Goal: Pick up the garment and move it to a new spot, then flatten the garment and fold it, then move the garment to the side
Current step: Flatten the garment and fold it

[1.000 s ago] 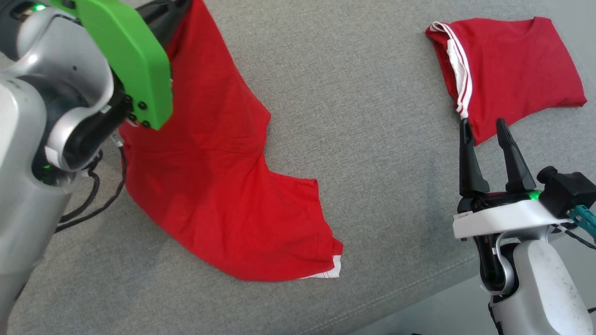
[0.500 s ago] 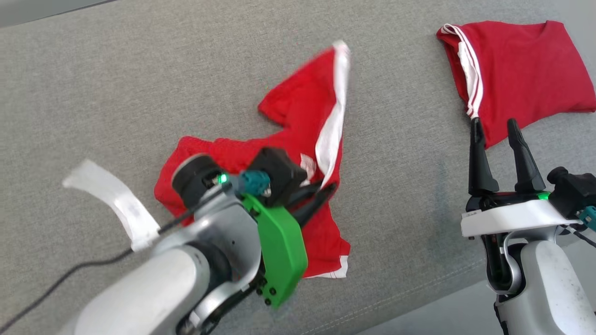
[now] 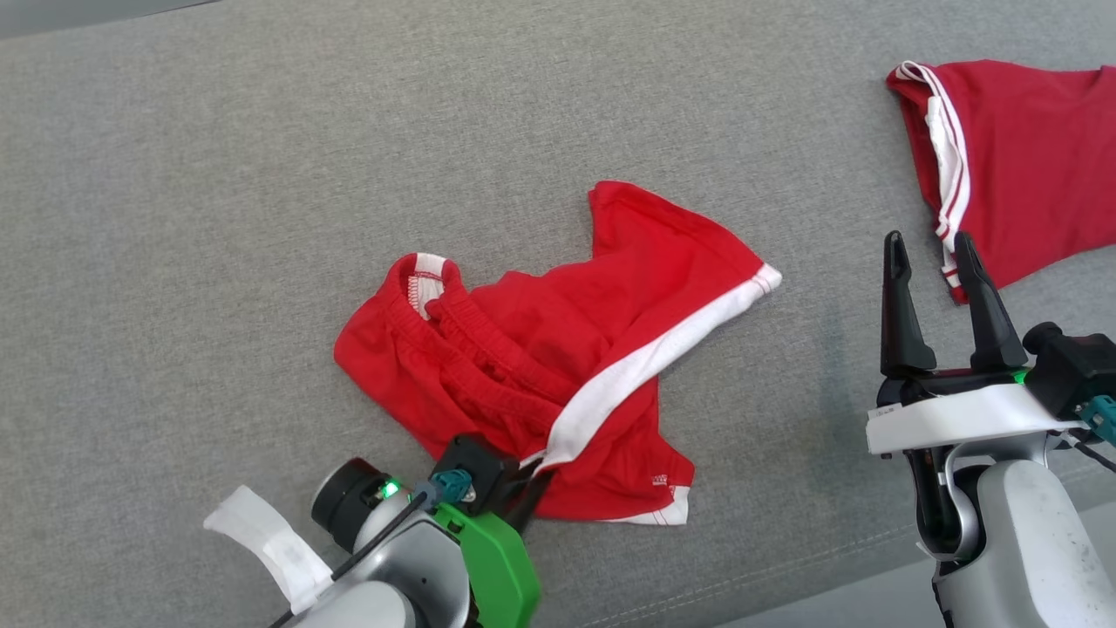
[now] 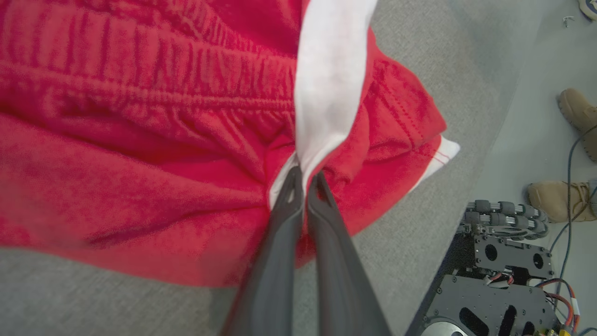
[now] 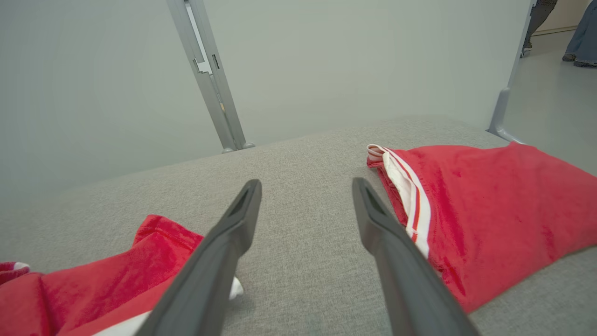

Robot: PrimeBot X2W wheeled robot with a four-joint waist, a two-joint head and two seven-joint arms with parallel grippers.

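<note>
The garment (image 3: 523, 349), red shorts with a white side stripe and an elastic waistband, lies crumpled in the middle of the grey padded surface (image 3: 218, 174). At its near edge my left gripper (image 3: 534, 467) is shut on the cloth. The left wrist view shows the gripper (image 4: 305, 175) pinching the end of the white stripe, with red garment (image 4: 140, 140) bunched around the fingers. My right gripper (image 3: 928, 249) stands open at the right, holding nothing. In the right wrist view this gripper (image 5: 306, 184) hovers over bare surface, and the garment (image 5: 93, 280) lies at its lower left.
A second red garment (image 3: 1020, 166), folded, with white stripes, lies at the far right just beyond my right fingertips; it shows as a red garment (image 5: 489, 210) in the right wrist view. The surface's front edge (image 3: 785, 567) runs near me. A person's shoes (image 4: 578, 109) stand on the floor.
My left gripper has come down and back toward me with the garment, which hung spread out a second ago and now lies crumpled. The head camera shifted. The right gripper stayed open.
</note>
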